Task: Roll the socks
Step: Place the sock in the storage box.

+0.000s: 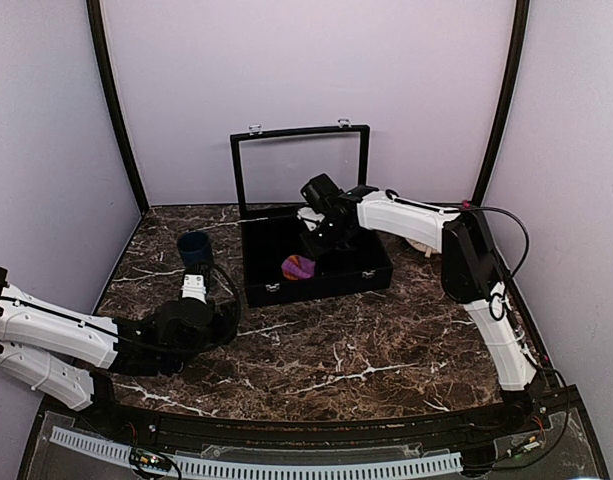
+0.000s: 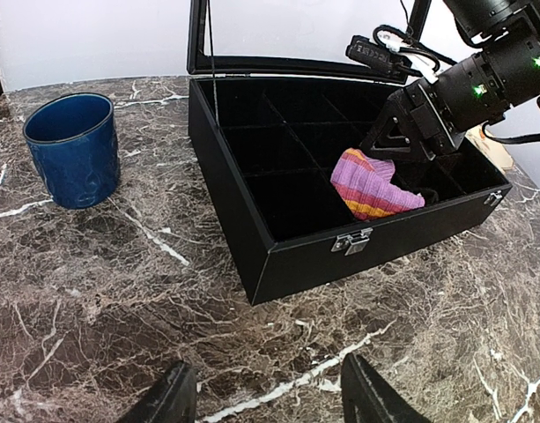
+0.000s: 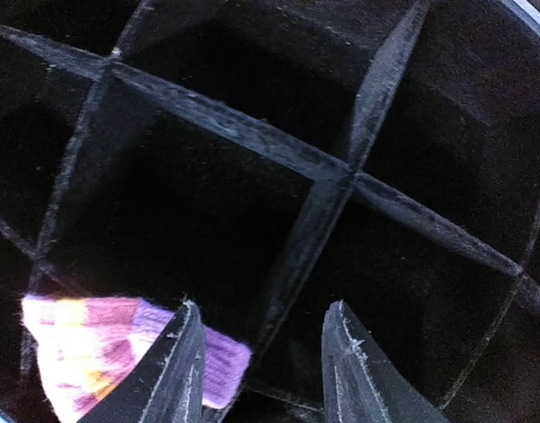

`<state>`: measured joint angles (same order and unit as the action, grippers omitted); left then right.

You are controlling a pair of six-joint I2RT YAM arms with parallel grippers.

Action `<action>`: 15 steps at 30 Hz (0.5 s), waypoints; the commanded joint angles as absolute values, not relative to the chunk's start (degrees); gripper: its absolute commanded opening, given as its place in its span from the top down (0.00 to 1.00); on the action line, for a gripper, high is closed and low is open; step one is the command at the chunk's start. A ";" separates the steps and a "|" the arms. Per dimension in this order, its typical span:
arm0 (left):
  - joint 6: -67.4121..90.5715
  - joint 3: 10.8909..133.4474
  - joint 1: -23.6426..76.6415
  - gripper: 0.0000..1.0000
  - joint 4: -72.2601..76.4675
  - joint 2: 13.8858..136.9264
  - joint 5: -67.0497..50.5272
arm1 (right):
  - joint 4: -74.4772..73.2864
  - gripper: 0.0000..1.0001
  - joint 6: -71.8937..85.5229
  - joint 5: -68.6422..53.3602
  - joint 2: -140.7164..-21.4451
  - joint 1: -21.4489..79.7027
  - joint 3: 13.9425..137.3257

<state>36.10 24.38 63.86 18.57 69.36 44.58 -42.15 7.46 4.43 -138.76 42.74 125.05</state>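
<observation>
Left gripper [image 2: 268, 381] hovering over marble table [image 2: 93, 291], fingers spread, nothing between them. Black box [image 2: 340, 264] sitting ahead, lid [image 2: 197, 35] standing open. Pink-purple sock [image 2: 371, 183] with orange band lying bunched in a near compartment just left of centre. Right arm [image 2: 468, 88] reaching into box just behind sock. Blue cup [image 2: 71, 150] standing upright at left, apart from box.

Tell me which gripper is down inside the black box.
The right gripper: its open fingers sit among the dividers of the box, beside the striped sock. The left gripper hangs over the table near the blue cup.
</observation>
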 commanded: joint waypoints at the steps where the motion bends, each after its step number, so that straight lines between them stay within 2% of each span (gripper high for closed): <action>1: 36.15 23.97 63.63 0.42 18.65 68.70 45.37 | -42.02 0.57 8.37 -1.02 -138.62 42.80 125.25; 15: 36.50 24.01 63.63 0.43 18.73 68.64 44.91 | -39.98 0.57 9.41 -10.94 -135.71 42.98 120.23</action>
<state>36.25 24.38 63.86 18.59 69.36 44.56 -38.74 8.95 -4.34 -137.82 41.82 121.89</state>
